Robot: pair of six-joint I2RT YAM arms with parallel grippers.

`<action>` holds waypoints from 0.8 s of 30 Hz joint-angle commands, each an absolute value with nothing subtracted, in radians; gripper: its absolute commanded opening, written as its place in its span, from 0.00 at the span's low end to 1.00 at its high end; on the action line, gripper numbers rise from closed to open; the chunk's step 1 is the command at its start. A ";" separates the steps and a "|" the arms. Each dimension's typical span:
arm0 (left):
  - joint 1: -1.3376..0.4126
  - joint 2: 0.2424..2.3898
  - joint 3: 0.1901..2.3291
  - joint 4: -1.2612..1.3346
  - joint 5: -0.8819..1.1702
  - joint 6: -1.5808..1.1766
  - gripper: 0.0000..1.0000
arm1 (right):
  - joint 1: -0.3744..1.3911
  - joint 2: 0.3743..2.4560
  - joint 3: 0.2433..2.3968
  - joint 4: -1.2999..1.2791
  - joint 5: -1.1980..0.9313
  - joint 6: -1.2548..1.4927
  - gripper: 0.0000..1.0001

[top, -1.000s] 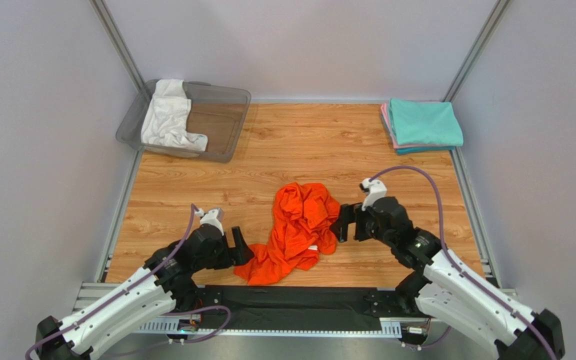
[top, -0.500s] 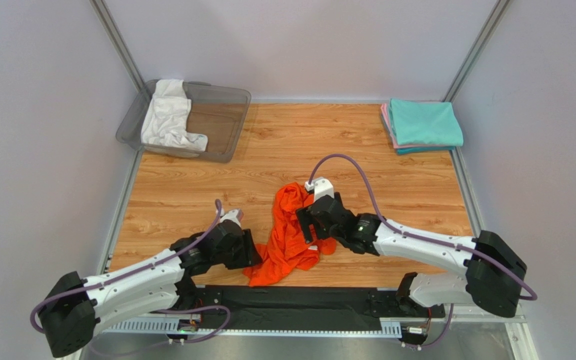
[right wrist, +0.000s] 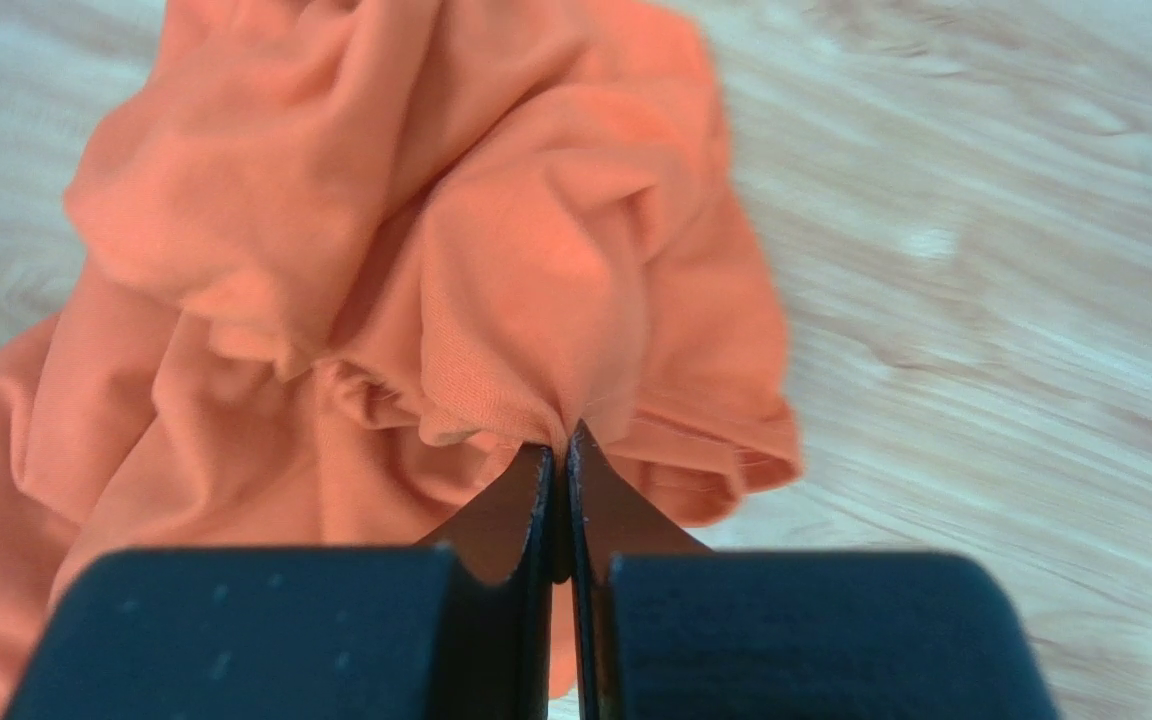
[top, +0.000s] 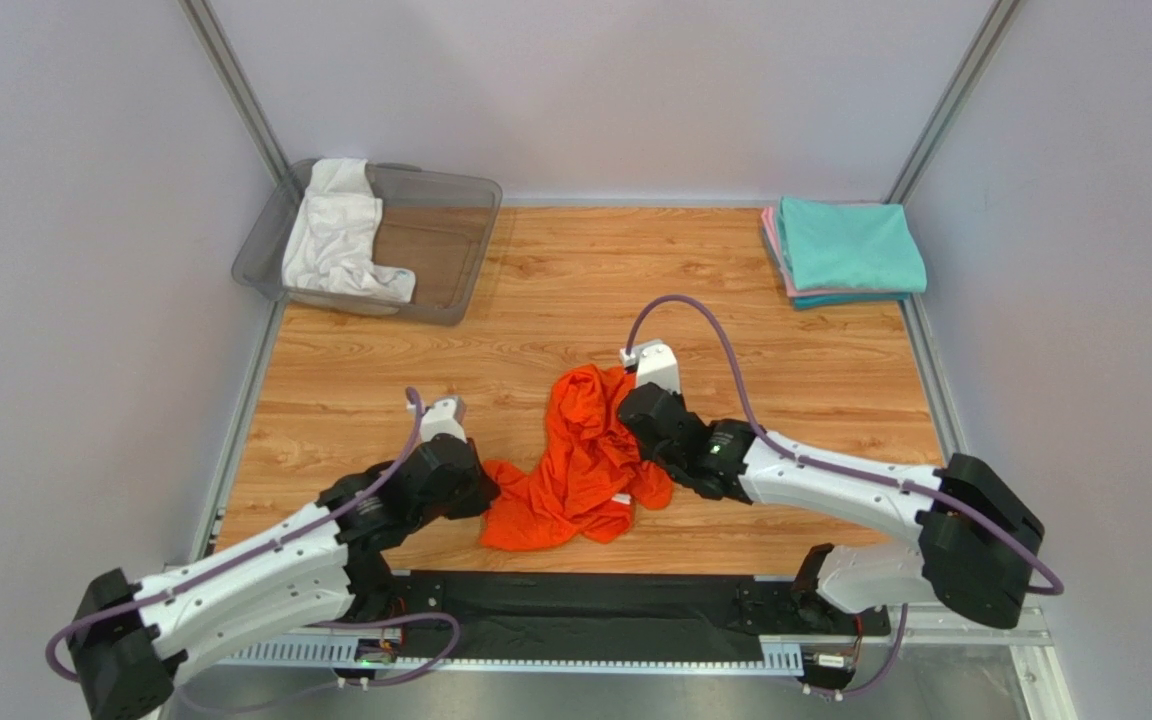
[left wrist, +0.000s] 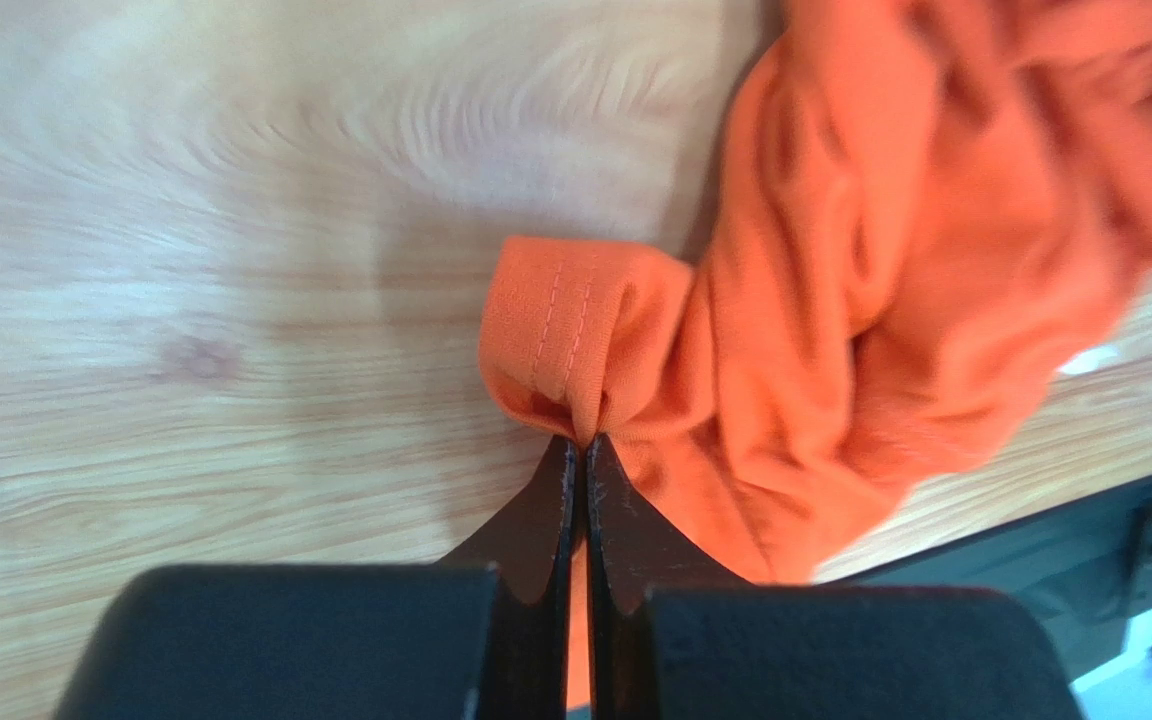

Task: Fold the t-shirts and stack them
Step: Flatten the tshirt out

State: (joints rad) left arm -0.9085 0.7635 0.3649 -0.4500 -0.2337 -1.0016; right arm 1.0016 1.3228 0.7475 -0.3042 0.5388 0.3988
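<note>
The left jaws are pinched tight on a stitched hem fold at the left edge of the orange t-shirt [left wrist: 868,300]; the table [left wrist: 237,225] shows left of it

Pink shirt [top: 772,249] mostly beneath teal shirt [top: 850,245]

Five soft cloth t-shirts are lying in view: one crumpled bright orange t-shirt [top: 575,468], one white t-shirt [top: 330,236], one folded teal t-shirt [top: 850,245], one folded pink t-shirt [top: 767,248], one folded darker teal t-shirt. One clear grey plastic bin [top: 458,228] is sitting at the wooden table's [top: 567,308] far-left corner.
</note>
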 commanded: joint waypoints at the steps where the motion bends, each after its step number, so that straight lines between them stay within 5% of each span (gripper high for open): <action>1: -0.910 0.631 0.448 -0.555 -0.415 -0.957 0.00 | 0.960 1.201 0.779 -0.346 0.646 0.410 0.00; 10: -0.910 0.405 0.846 -0.669 -0.701 -0.707 0.00 | 0.937 0.846 1.000 -0.598 0.741 0.269 0.00; 24: -0.911 0.331 1.227 -0.502 -0.405 -0.459 0.00 | 0.937 0.476 1.310 -0.747 0.464 0.216 0.00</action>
